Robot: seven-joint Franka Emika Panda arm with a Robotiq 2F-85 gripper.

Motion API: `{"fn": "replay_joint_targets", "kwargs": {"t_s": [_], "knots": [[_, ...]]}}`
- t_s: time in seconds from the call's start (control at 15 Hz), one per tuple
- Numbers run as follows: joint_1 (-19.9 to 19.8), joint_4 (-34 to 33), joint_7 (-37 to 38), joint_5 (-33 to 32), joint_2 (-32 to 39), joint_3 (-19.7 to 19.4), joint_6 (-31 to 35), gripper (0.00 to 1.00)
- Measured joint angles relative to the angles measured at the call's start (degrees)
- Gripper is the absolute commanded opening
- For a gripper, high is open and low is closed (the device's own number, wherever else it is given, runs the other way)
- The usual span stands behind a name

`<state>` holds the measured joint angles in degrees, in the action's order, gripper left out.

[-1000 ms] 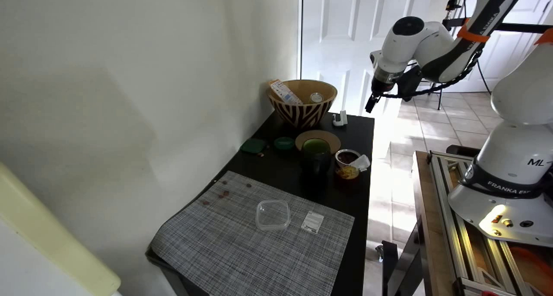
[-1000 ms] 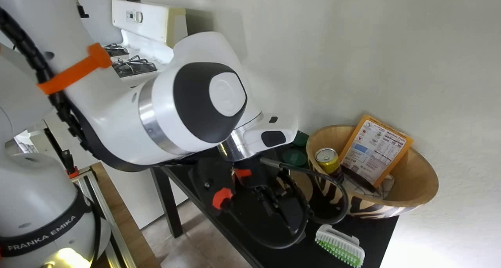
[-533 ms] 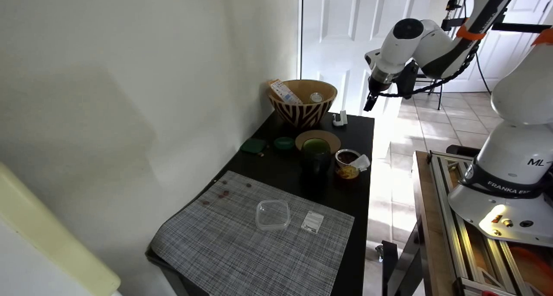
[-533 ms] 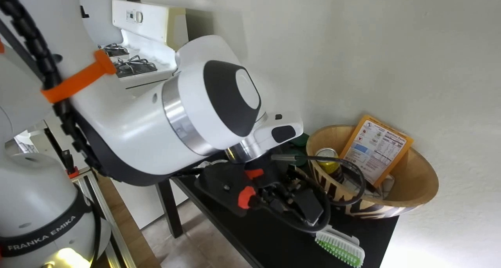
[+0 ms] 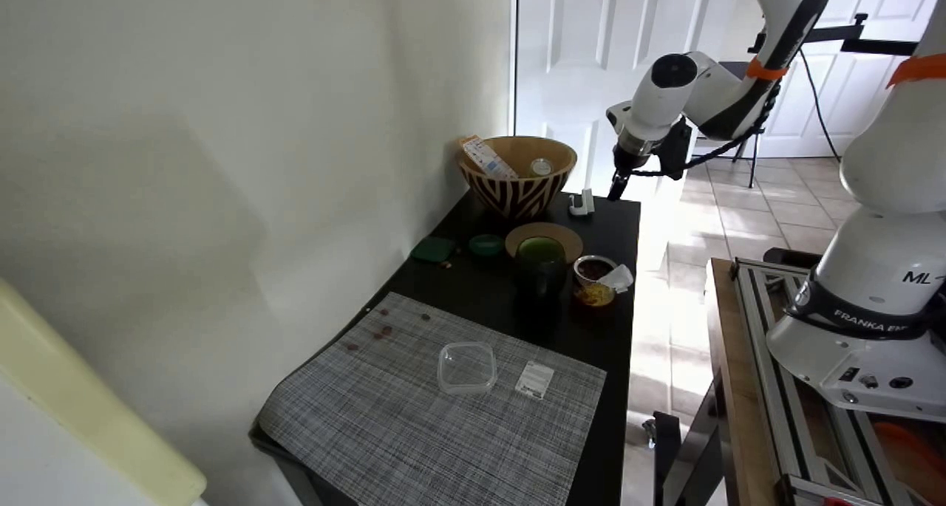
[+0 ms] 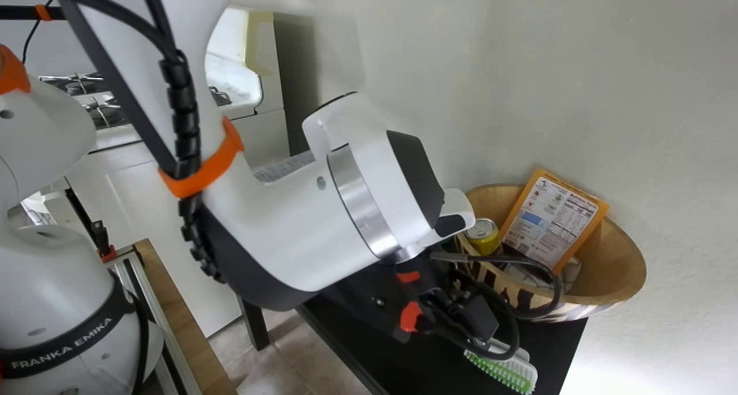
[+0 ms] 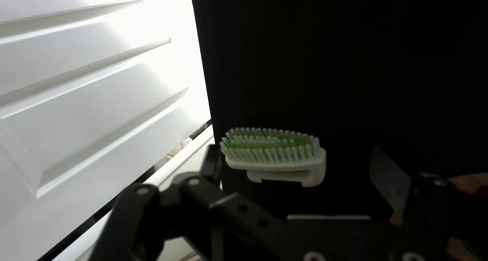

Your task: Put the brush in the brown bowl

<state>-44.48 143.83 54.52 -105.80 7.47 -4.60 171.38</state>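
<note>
The brush, white with green and white bristles, lies on the black table's far end in both exterior views (image 5: 582,204) (image 6: 503,373). In the wrist view, the brush (image 7: 272,160) sits bristles up, ahead of and between the open fingers, touching neither. The brown bowl, tan with dark zigzag stripes, stands beside the brush against the wall in both exterior views (image 5: 521,196) (image 6: 620,262). My gripper (image 7: 301,171) is open and empty. In an exterior view the gripper (image 5: 616,187) appears just beside the brush, over the table's edge. Its fingertips are mostly hidden in the other outside picture.
The bowl holds an orange-and-white packet (image 6: 550,222) and a yellow can (image 6: 483,237). A tan plate (image 5: 521,240), a dark green mug (image 5: 540,269) and food cups (image 5: 595,268) stand nearer on the table (image 5: 480,299). A white door (image 7: 95,82) is close to the gripper.
The arm has swung toward the brush and the table's far end, and the gripper has come lower in the last half second. The brush and bowl have not moved.
</note>
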Motion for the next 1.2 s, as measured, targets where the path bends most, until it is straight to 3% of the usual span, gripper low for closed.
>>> {"fn": "replay_joint_targets", "kwargs": {"t_s": [0.4, 0.8, 1.2], "knots": [[-0.47, -6.05, 6.19, -2.85, 8.31, 1.49, -0.01, 1.00], [-0.47, -6.93, 6.50, -3.59, 8.15, 2.02, 0.10, 1.00], [-0.72, -12.07, 17.56, -12.04, 11.54, 6.85, 0.07, 1.00]]}}
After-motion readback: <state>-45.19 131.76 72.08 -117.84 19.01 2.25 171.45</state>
